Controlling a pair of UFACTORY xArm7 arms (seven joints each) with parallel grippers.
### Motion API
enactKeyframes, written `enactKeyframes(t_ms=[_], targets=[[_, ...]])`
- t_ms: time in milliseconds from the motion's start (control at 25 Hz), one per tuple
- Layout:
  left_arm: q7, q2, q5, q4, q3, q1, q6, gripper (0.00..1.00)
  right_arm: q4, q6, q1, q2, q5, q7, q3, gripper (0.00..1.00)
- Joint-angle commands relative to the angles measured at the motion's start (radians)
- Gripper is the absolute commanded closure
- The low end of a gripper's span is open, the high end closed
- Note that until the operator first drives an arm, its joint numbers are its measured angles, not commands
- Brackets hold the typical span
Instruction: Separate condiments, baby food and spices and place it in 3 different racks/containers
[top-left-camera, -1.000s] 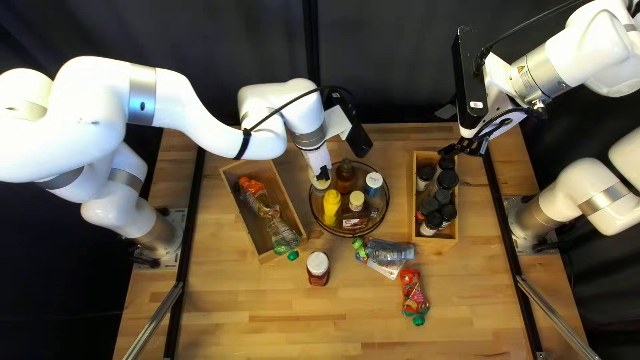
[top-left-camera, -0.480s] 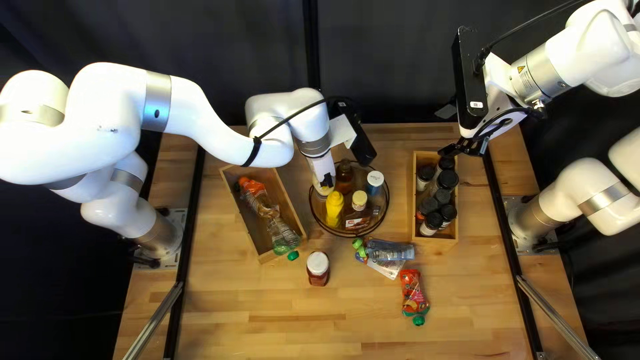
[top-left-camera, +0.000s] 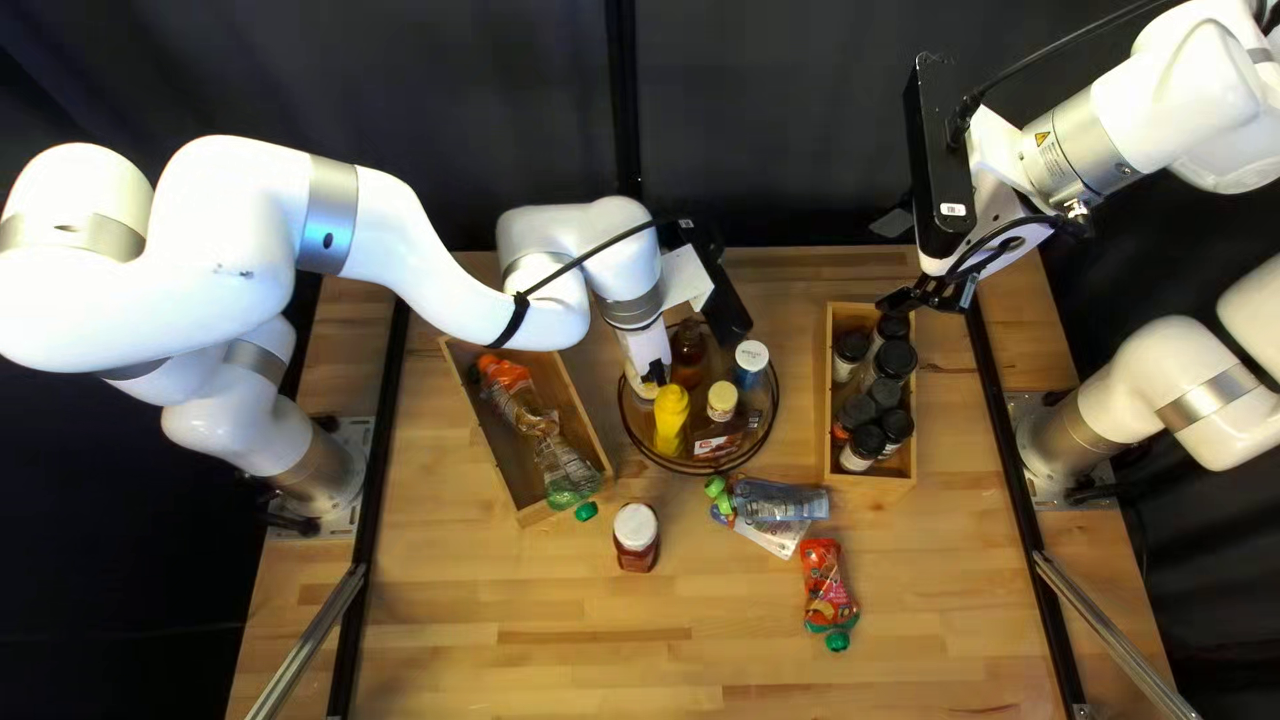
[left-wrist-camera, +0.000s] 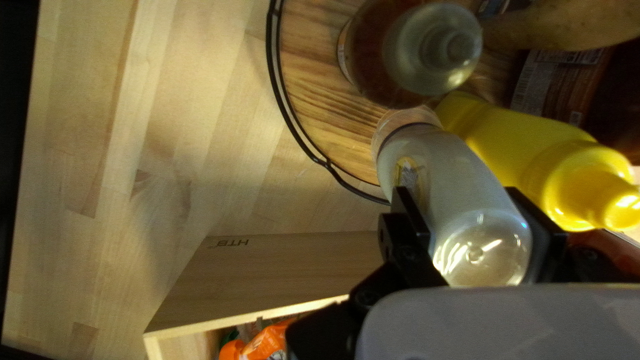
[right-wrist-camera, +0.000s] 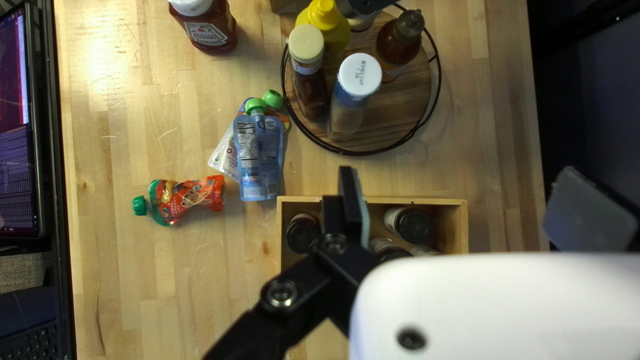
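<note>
While the red foil pouch with green cap lies nearest and the clear bottle of red sauce with printed label stands farther in, the left gripper has its fingers moderately apart, pressing from both sides the pale translucent bottle at the left of the round wooden tray. If these fingers open widely in such a narrow space, they could, I think, tip the yellow plastic squeeze bottle just beside. Beyond, the right gripper is wide open.
</note>
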Motion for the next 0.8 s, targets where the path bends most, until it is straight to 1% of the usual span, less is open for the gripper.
enactKeyframes(t_ms=[40,200,240,280,320,360,400,640,800], targets=[[-0.003,0.000,-0.001,-0.008,0.000,0.000,-0.007,0.51,0.000,0.000,0.000,0.000,0.000,0.000,0.000,0.00],[-0.013,0.008,0.002,-0.010,-0.003,-0.004,-0.011,0.46,0.000,0.000,0.000,0.000,0.000,0.000,0.000,0.00],[-0.015,0.009,0.004,-0.009,-0.004,-0.005,-0.009,0.40,0.000,0.000,0.000,0.000,0.000,0.000,0.000,0.00],[-0.017,0.010,0.006,-0.006,-0.005,-0.006,-0.005,0.29,0.000,0.000,0.000,0.000,0.000,0.000,0.000,0.00],[-0.018,0.011,0.007,-0.003,-0.005,-0.007,-0.001,0.10,0.000,0.000,0.000,0.000,0.000,0.000,0.000,0.00],[-0.020,0.011,0.009,0.000,-0.006,-0.008,0.005,0.07,0.000,0.000,0.000,0.000,0.000,0.000,0.000,0.00],[-0.025,0.008,0.014,0.009,-0.008,-0.011,0.018,0.00,0.000,0.000,0.000,0.000,0.000,0.000,0.000,0.00],[-0.079,-0.055,0.070,0.038,-0.029,-0.031,0.111,0.00,0.000,0.000,0.000,0.000,0.000,0.000,0.000,0.00],[-0.137,-0.116,0.103,0.060,-0.065,-0.057,0.198,0.00,0.000,0.000,0.000,0.000,0.000,0.000,0.000,0.00]])
